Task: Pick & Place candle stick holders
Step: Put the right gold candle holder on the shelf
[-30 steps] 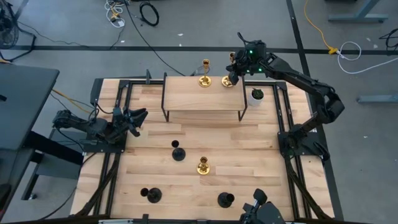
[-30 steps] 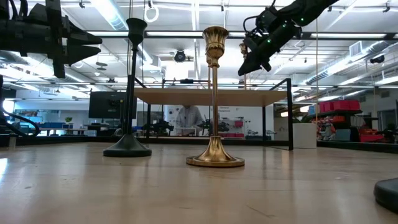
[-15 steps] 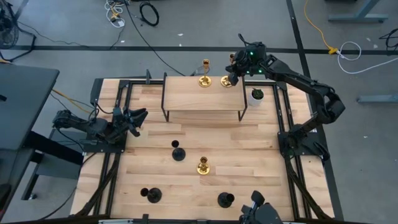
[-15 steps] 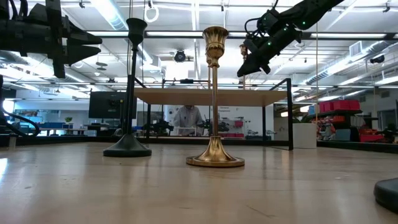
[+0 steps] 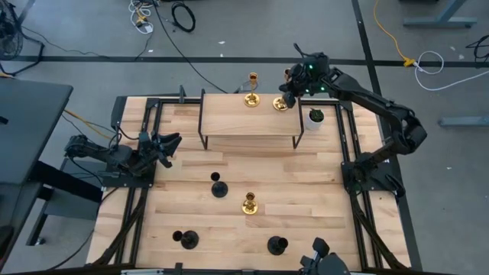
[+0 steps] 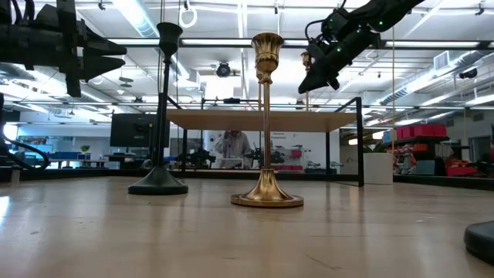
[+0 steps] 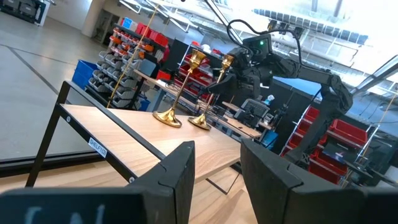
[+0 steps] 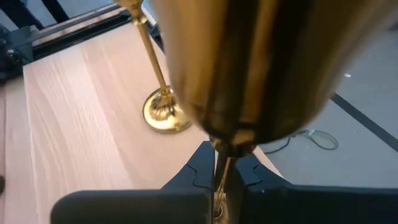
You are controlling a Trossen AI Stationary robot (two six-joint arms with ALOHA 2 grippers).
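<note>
Two gold candle stick holders stand by their round bases on the far edge of a raised wooden shelf [image 5: 248, 122]: one [image 5: 251, 98] to the left, one [image 5: 281, 101] to the right. My right gripper [image 5: 287, 88] is shut on the right one, just under its cup [image 8: 249, 68]. A third gold holder [image 5: 250, 205] and three black holders [image 5: 219, 187] [image 5: 187, 239] [image 5: 276, 245] stand on the table top. My left gripper [image 5: 166, 143] waits open and empty at the table's left side. My right gripper pinches the gold holder's thin stem [image 8: 219, 163] between its two fingers, just below the cup. The fingers come slanting down from the far right and lie across the stem. The holder stands upright with its base [image 5: 280, 104] on the shelf.
A small white pot with a green plant [image 5: 315, 116] stands right of the shelf, close under my right arm. The shelf has black metal legs [image 5: 202, 141]. Black frame rails run along the table's left and right sides. Bare wood lies between the shelf and the loose holders.
My right gripper has shifted a little toward the table's right edge at the gold holder's stem. The holder still stands upright on the shelf.
</note>
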